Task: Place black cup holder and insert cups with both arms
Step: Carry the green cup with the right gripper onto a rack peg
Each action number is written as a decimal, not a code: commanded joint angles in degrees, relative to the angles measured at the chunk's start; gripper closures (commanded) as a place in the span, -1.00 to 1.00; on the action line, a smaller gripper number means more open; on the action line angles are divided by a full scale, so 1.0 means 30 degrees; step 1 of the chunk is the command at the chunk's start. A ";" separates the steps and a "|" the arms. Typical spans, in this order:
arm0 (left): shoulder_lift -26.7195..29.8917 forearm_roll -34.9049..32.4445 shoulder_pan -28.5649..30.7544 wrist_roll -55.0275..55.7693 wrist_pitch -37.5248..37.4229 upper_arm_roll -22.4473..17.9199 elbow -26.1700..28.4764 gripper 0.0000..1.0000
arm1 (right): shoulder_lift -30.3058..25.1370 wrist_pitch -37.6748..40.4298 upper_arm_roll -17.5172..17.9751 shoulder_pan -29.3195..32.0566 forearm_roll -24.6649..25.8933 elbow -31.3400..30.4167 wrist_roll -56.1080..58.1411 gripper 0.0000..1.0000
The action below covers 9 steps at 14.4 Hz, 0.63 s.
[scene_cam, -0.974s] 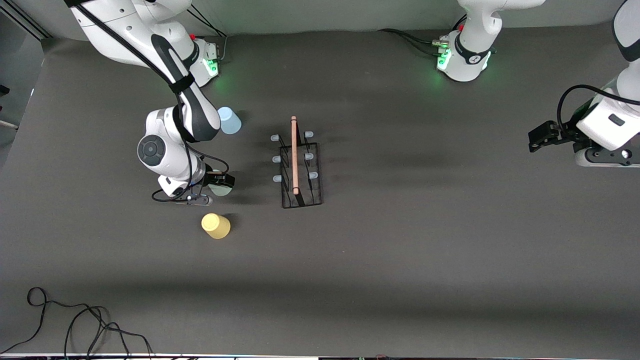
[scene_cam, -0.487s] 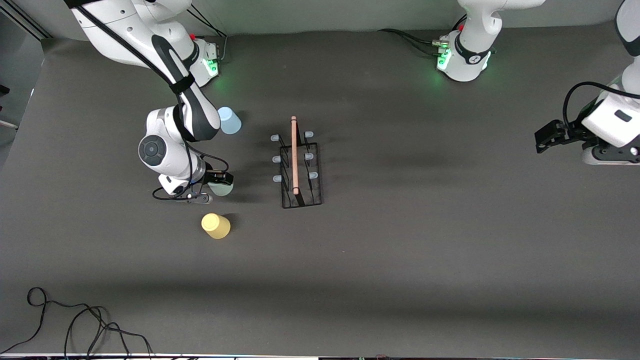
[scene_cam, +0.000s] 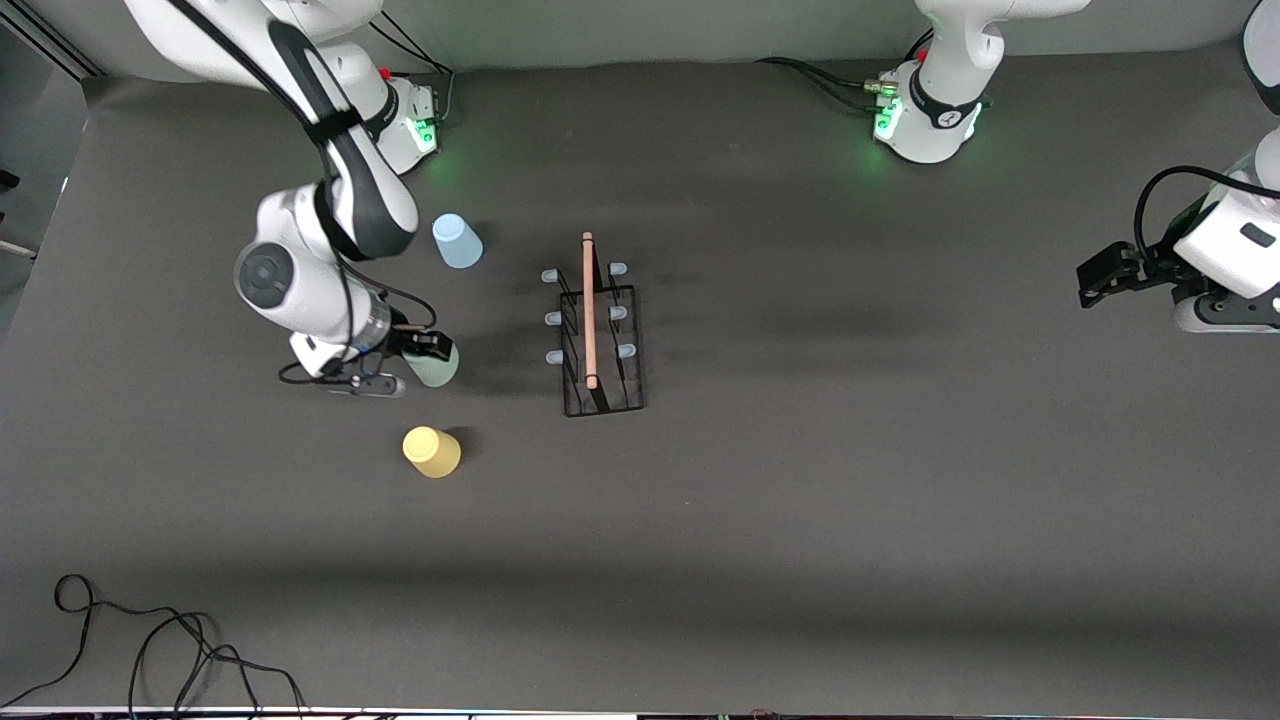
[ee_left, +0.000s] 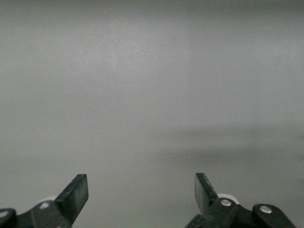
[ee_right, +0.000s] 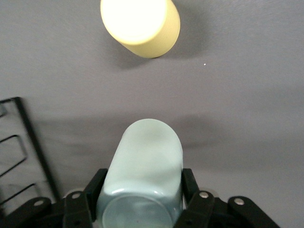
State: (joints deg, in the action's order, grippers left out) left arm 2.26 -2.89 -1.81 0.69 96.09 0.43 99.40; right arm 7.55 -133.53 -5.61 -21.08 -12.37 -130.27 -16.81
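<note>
Mint cup (ee_right: 142,166): pale green plastic, clamped on both sides by the right gripper (scene_cam: 425,352), whose jaws are closed against its walls; the cup is upside down in the grasp, closed end pointing toward the wrist.
Right gripper position: low over the bench (scene_cam: 800,500), between the blue cup and the yellow cup, toward the right arm's end from the rack.
Black cup holder (scene_cam: 600,340): already standing on the bench near its middle, wooden rod handle (scene_cam: 589,310) on top, six pale pegs showing, none carrying a cup.
Blue cup (scene_cam: 456,241): upside down on the bench, farther from the front camera than the held cup.
Yellow cup (scene_cam: 432,451): upside down on the bench, nearer the front camera than the held cup; free.
Left gripper (ee_left: 141,202): waiting over bare bench at the left arm's end, well apart from the rack; jaws spread wide, nothing between them.
Step in hand: rack looks placed; first cup is gripped, judged ready for carrying.
Next move calls for: raising the mint cup, carrying it to the rack and lining its open mouth with a free peg on the near row before sliding it on.
Risk: thin plastic may slip or the peg may miss the mouth.
</note>
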 commanded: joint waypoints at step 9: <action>-0.0108 -0.0237 -0.0042 -0.0347 -0.0917 0.0265 -0.0496 -1.00 | -0.1812 0.1267 0.0082 -0.6563 -0.0358 0.1615 -1.2057 0.94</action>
State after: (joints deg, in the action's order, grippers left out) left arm 2.26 -2.89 -1.83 0.47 94.65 1.10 99.16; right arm 1.62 -130.52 -4.71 -38.77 -12.51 -126.62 -49.32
